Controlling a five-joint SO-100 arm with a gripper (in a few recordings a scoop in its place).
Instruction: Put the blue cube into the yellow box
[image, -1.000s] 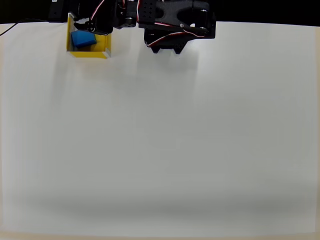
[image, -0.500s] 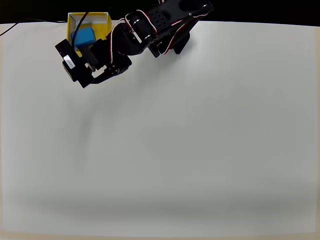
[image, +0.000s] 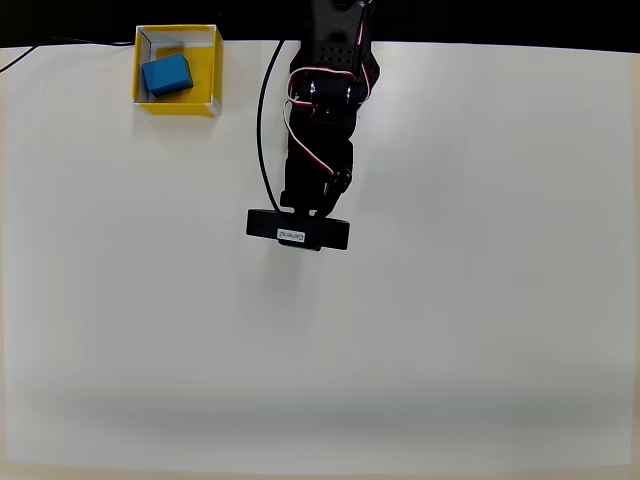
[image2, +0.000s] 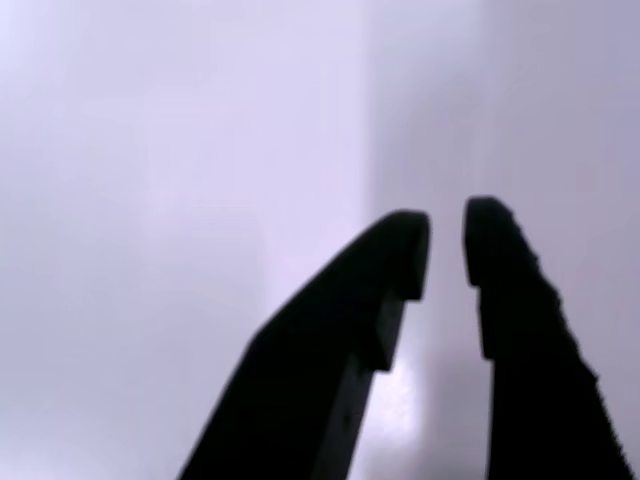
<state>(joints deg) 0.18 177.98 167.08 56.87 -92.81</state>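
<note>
Overhead, the yellow box (image: 178, 70) sat at the far left of the white desk (image: 450, 300), close to its far edge. Inside it lay the blue cube (image: 166, 75), resting on the box floor toward the left wall and turned slightly askew to the walls. The black arm (image: 322, 130) reached from the far edge toward the middle of the desk, well apart from the box, with a black camera bar (image: 298, 230) across its near end and a dark cable running alongside it.

Wrist view: the hand (image2: 445, 255) showed as two dark fingers (image2: 520, 300) against the pale, blurred desk surface. A narrow gap stood between the tips, nearly closed, and nothing was gripped between them.
</note>
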